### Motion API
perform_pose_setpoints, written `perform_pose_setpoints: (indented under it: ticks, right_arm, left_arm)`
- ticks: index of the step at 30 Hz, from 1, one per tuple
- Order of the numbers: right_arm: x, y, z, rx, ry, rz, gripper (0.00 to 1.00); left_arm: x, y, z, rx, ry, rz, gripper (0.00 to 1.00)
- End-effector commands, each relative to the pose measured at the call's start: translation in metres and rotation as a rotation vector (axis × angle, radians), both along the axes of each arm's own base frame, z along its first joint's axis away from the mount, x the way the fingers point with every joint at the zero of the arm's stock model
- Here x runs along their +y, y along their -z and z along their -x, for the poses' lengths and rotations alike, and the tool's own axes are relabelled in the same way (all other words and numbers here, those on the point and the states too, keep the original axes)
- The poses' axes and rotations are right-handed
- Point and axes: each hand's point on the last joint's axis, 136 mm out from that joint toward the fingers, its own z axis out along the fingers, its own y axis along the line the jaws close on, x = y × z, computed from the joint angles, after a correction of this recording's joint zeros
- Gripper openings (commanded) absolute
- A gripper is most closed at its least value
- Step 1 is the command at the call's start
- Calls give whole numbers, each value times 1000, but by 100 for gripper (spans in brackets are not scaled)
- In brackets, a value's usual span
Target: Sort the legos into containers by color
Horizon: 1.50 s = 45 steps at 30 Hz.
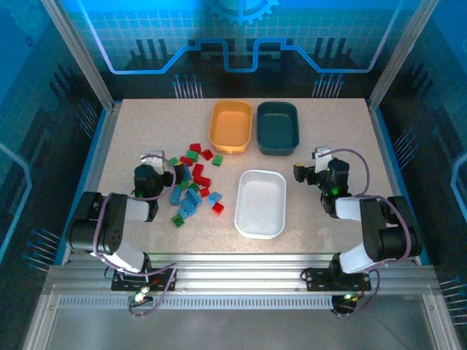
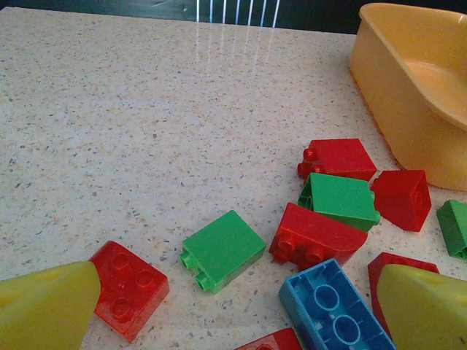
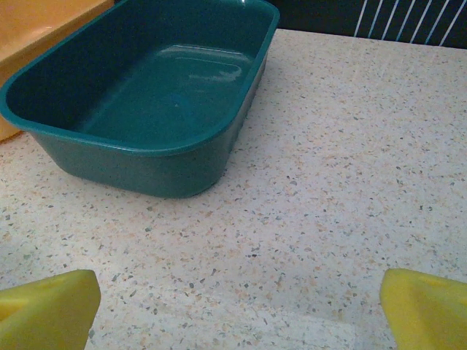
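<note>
The legos (image 1: 193,184), red, green and blue, lie scattered on the table left of centre. Behind them stand the orange-yellow container (image 1: 230,125) and the dark teal container (image 1: 277,127); the white container (image 1: 260,203) is nearer, to the right of the pile. All three hold nothing. My left gripper (image 1: 174,175) is open low at the pile's left edge. Between its yellow fingertips (image 2: 51,306) lie a green brick (image 2: 222,250), a blue brick (image 2: 332,310) and a red brick (image 2: 130,288). My right gripper (image 1: 310,170) is open over bare table, the teal container (image 3: 146,171) ahead of it.
The orange-yellow container's wall (image 2: 408,131) rises just beyond the far bricks in the left wrist view. Metal frame posts (image 1: 80,51) and rails edge the speckled table (image 1: 146,131). Bare tabletop lies between the right gripper (image 3: 237,313) and the teal container.
</note>
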Motion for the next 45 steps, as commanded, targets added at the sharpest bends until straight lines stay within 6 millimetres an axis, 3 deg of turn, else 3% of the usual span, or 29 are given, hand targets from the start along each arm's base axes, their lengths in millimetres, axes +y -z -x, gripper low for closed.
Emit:
perform_pose_setpoints:
  ticks: [1, 12, 15, 18, 21, 22, 24, 26, 27, 29, 30, 33, 38, 41, 45]
  right_arm:
    - [0, -2, -3, -4, -13, 6, 100]
    - [-5, -2, -4, 2, 29, 15, 100]
    - [-11, -12, -9, 31, 77, 33, 100]
    - [-11, -43, -11, 87, 85, 72, 100]
    - [2, -107, 1, 36, 121, 117, 100]
    - [7, -131, 8, 29, 139, 127, 100]
    - [12, -175, 28, 48, 181, 58, 100]
    - [7, -190, 45, 119, 245, -74, 100]
    - [2, -190, 48, 138, 279, -135, 100]
    - [-23, -164, 56, 203, 444, -288, 100]
    - [-25, -151, 58, 248, 438, -355, 96]
    - [1, -124, 64, 378, 297, -451, 79]
    - [44, -73, 92, 581, 180, -298, 79]
    - [61, -48, 107, 659, 164, -266, 79]
    - [80, -6, 133, 783, 119, -234, 74]
  left_arm:
    - [-1, -11, -6, -32, 21, -17, 99]
    - [0, -12, -6, -34, 20, -17, 99]
    - [0, -18, -6, -29, 21, -17, 99]
    - [-6, -54, -1, -19, 51, -18, 99]
    - [-12, -110, 8, -79, 49, 17, 99]
    - [-12, -137, 15, -115, 38, 42, 99]
    - [-3, -179, 30, -148, -59, 173, 99]
    - [12, -200, 49, -142, -207, 374, 99]
    - [18, -203, 60, -126, -279, 482, 99]
    - [21, -194, 81, -83, -355, 630, 99]
    - [23, -186, 88, -89, -372, 655, 99]
    - [20, -152, 102, -79, -390, 813, 99]
    - [-1, -102, 117, 153, -365, 821, 94]
    - [-17, -77, 121, 295, -307, 789, 85]
    - [-35, -53, 125, 413, -248, 805, 83]
